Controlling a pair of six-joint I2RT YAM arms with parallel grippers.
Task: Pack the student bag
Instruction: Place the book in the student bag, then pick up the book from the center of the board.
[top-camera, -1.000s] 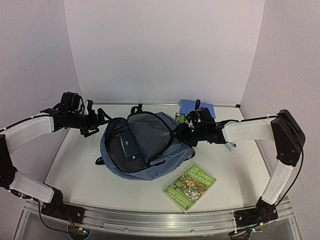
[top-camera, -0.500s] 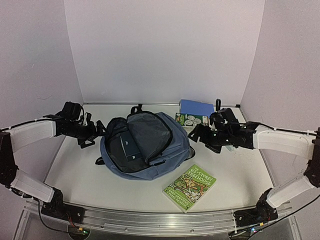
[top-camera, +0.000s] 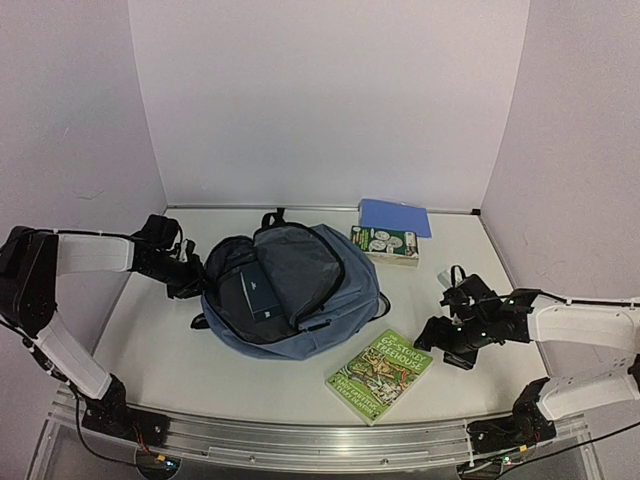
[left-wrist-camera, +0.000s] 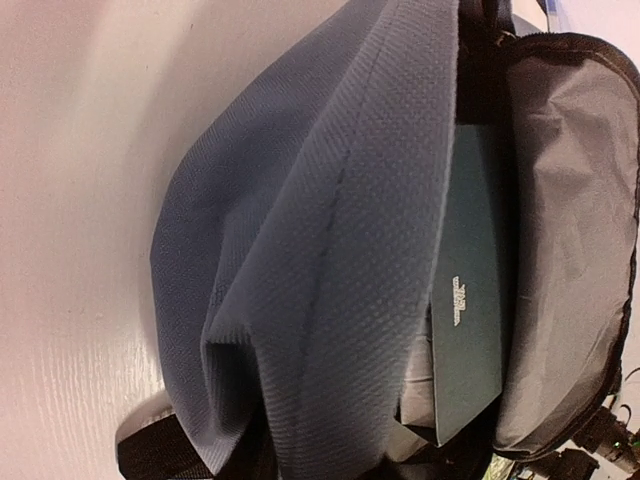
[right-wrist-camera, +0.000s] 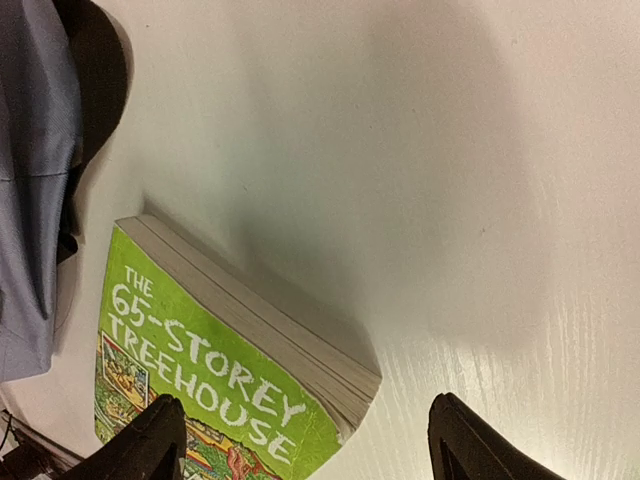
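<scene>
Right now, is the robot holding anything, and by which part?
The right gripper holds nothing: its jaws stand open over the green book's corner. The left gripper is at the student bag's rim; a grip cannot be told.

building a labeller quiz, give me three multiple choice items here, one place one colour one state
1. The bright green paperback book lies: A inside the large slate-blue fabric backpack B on the white table outside it C on top of it
2. The flat book inside the backpack is: A red B yellow C dark teal
3. The right gripper's jaws are: A open, holding nothing B shut on the paperback C shut on a strap
B, it lies on bare tabletop; C, its teal cover shows through the opening; A, both fingers stand wide apart.
</scene>
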